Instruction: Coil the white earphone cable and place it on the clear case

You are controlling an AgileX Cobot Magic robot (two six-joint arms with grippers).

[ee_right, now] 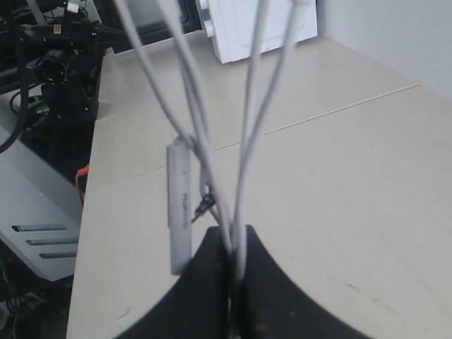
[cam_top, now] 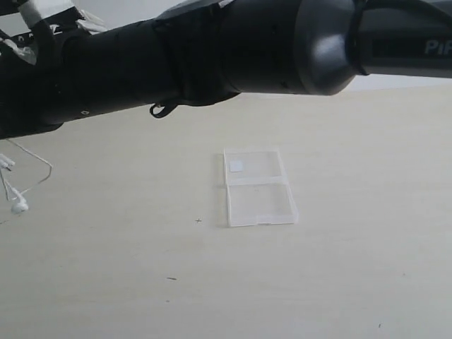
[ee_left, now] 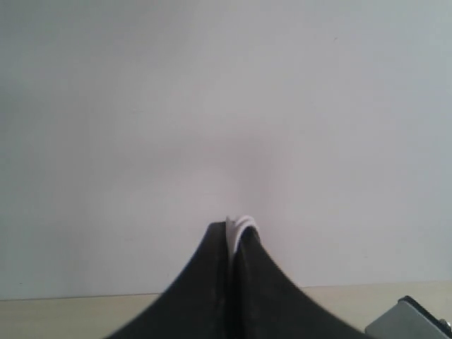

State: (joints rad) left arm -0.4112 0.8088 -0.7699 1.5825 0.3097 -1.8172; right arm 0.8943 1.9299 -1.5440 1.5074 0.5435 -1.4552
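The clear case lies open and flat mid-table, with a small white sticker on its far half. The white earphone cable hangs at the far left of the exterior view, its earbuds dangling low. A thick black arm stretches across the top there, with both grippers out of view. My left gripper is shut on thin white cable strands, facing a white wall. My right gripper is shut on several cable strands, with the inline piece hanging beside its fingers.
The pale wooden table spreads around the case. In the right wrist view a white box stands at the table's far end. Black equipment with wires sits past the table edge.
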